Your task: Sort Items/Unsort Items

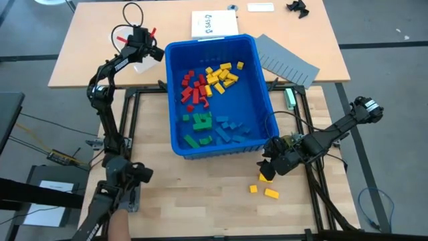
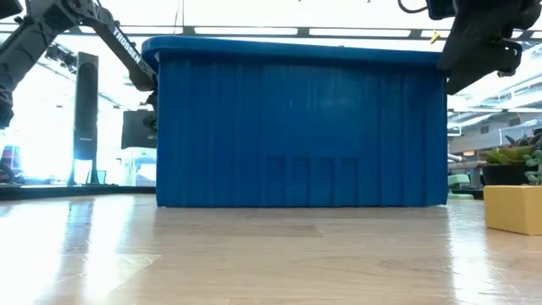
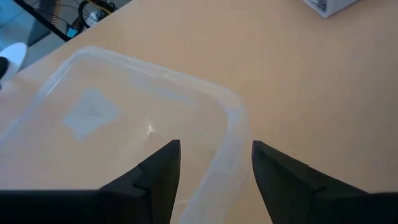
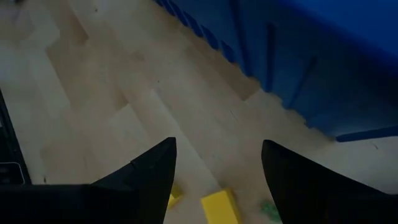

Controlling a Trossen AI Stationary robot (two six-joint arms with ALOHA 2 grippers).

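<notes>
Nearest to the robot, three small yellow blocks (image 1: 266,185) are lying on the wooden table (image 1: 200,201), at about five o'clock from the big blue bin (image 1: 264,100). The right gripper (image 1: 269,169) is hanging just above them with its fingers apart and nothing in them. So these blocks are not in the bin yet. Going farther, green blocks (image 1: 200,124) and blue blocks (image 1: 231,128) are sitting in the near half of the bin, and red blocks (image 1: 194,87) and yellow ones (image 1: 222,75) are sitting in the far half, each color mostly in its own bunch. Farthest away, at about ten o'clock from the bin, the left gripper (image 3: 214,171) is waiting over a clear plastic lid (image 3: 124,124), fingers apart and holding nothing. The sorting looks mostly done.
</notes>
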